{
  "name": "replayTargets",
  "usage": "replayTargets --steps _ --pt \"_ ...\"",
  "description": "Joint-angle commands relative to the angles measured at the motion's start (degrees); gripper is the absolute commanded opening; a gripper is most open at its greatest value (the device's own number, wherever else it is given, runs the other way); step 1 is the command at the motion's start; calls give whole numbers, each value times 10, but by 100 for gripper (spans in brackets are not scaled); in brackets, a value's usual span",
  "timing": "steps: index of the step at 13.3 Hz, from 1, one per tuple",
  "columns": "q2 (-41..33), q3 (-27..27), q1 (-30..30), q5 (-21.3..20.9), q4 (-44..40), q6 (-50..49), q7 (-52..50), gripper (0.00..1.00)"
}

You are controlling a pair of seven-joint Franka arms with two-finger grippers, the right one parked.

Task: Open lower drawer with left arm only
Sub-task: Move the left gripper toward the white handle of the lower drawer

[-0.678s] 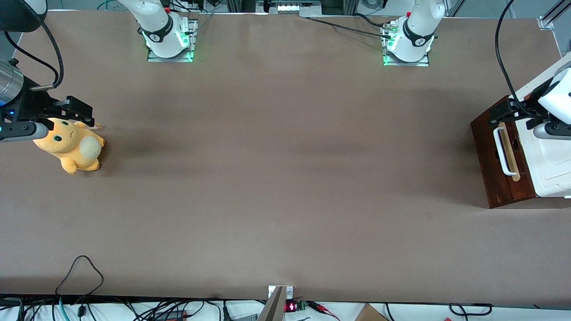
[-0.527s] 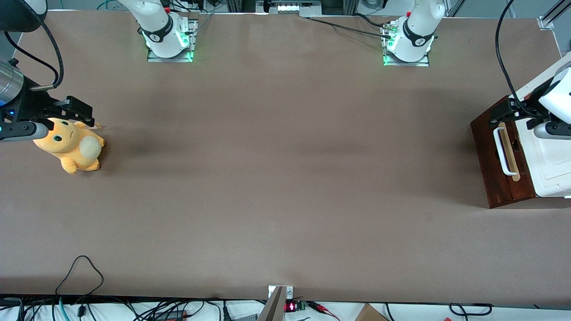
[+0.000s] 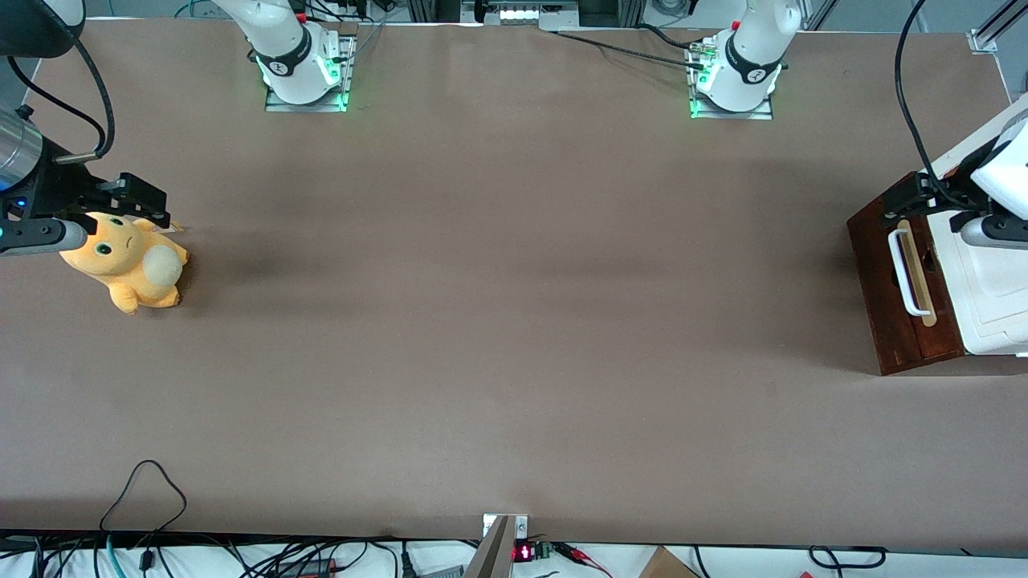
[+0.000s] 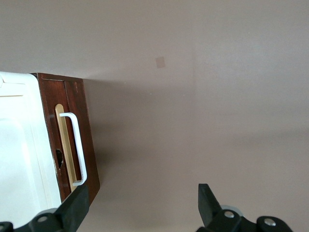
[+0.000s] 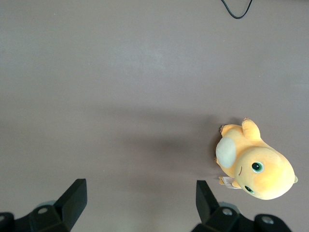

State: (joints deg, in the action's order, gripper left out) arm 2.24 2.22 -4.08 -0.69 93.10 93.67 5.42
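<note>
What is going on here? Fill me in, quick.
The glossy white left arm is working at the dark reddish-brown wooden cabinet at its end of the table. Its black pincer hangs open above the cabinet front, near the end of the white bar handle but not gripping it. No drawer looks pulled out yet. An orange plush toy lies toward the parked arm's end.

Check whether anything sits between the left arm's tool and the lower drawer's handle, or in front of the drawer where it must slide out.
Nothing visible does. The tool, open, hangs above the cabinet's corner farther from the front camera, near the white handle of the drawer. Only bare table lies in front of it.
</note>
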Motion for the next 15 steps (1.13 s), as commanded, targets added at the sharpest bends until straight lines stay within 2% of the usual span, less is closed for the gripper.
replayTargets --steps 1,8,10,12,15 --pt "6 -5 1 14 -16 -15 12 100" --pt "7 -4 2 14 -16 -19 28 99" --pt "7 8 3 -2 -31 -23 20 98" --pt "8 34 4 -58 -61 -48 -5 97" --pt "21 108 3 -184 -64 -85 -84 97"
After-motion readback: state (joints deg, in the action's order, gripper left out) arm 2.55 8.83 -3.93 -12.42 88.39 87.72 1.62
